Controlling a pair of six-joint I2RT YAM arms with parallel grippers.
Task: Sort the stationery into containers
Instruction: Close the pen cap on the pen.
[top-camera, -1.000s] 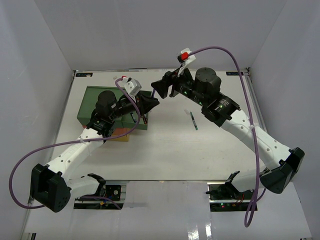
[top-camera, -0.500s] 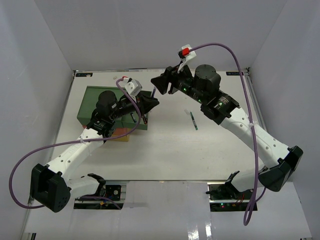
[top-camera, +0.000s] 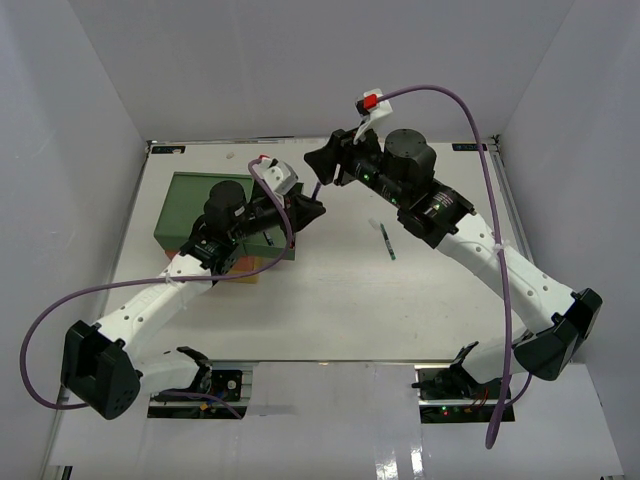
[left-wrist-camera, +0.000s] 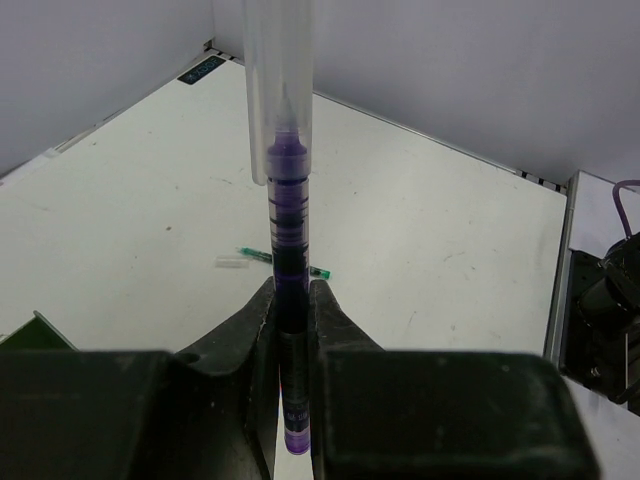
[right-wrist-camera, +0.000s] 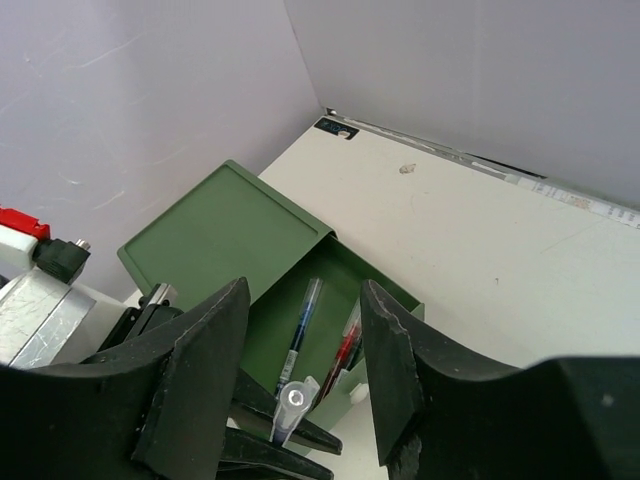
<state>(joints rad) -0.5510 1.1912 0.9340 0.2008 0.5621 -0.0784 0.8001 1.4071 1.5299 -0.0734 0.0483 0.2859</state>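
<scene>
top external view: the left gripper (top-camera: 304, 206) is clamped on a purple pen (top-camera: 314, 189) just off the right edge of the green drawer stack (top-camera: 185, 200). a sliver of the stack's red-orange and yellow tiers peeks out along its near side. the pen slants up and away toward the right gripper (top-camera: 318, 166), which hangs just beyond its far end, above the far middle of the table (top-camera: 330, 300). a green pen (top-camera: 386, 241) lies alone on the table further right, well apart from both grippers.

left wrist view: the two black fingers (left-wrist-camera: 240, 335) pinch the purple pen's barrel low down. the pen stands straight up from them, its tip sheathed in a clear cap (left-wrist-camera: 281, 90). the green pen lies flat on the white surface behind.

right wrist view: the right gripper's jaws stand parted at a middling width, with nothing touching them. between them and lower down, the capped end of the purple pen points toward the lens, held from below by the left gripper's dark jaws. beyond it the green top drawer (right-wrist-camera: 345, 270) stands open, jutting out from the stack. a blue pen (right-wrist-camera: 300, 335) and a red pen (right-wrist-camera: 345, 350) lie side by side inside it, the blue one on the left of this view.
</scene>
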